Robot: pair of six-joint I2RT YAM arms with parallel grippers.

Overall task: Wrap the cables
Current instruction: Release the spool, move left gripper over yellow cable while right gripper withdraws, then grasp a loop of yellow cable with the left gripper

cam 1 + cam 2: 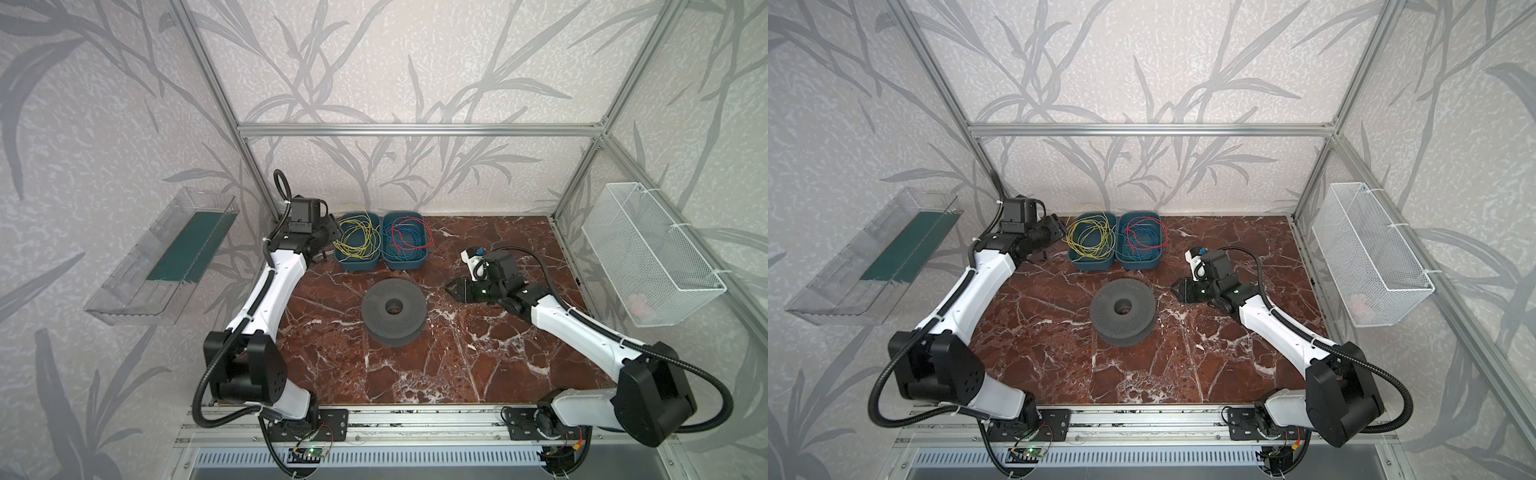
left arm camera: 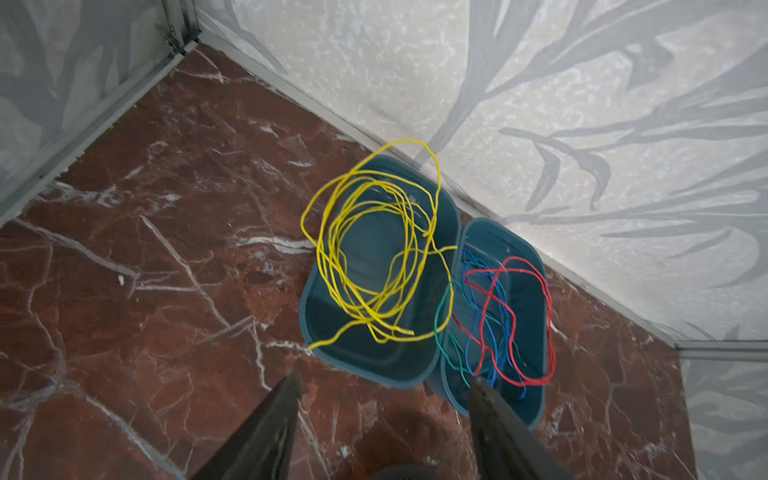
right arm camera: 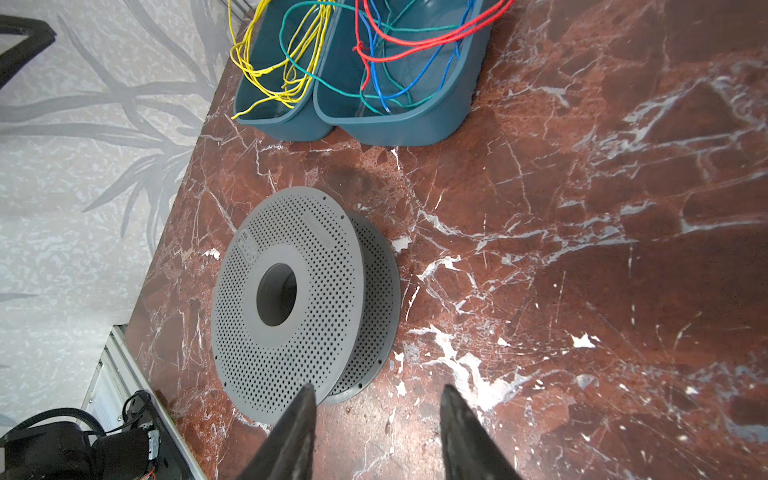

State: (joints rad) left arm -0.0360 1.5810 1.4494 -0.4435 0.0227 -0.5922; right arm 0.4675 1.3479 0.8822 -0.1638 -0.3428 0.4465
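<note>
Where cables (image 2: 365,309) overhang the bin rim (image 2: 399,365), left claw (image 2: 385,377) gapes.

yellow cables (image 2: 368,314), teal bins (image 3: 399,129), grey perforated spool (image 3: 328,291), red-brown white-veined tabletop (image 3: 582,249).

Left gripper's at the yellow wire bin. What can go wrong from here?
1. The yellow cables are loose tangled loops spilling over their bin; the open left gripper may pinch several strands and drag the bundle.
2. A green wire from the neighbouring bin crosses into it and could come along.
3. The spool lies flat and unheld, the open right gripper apart from it; it may slide during winding.
</note>
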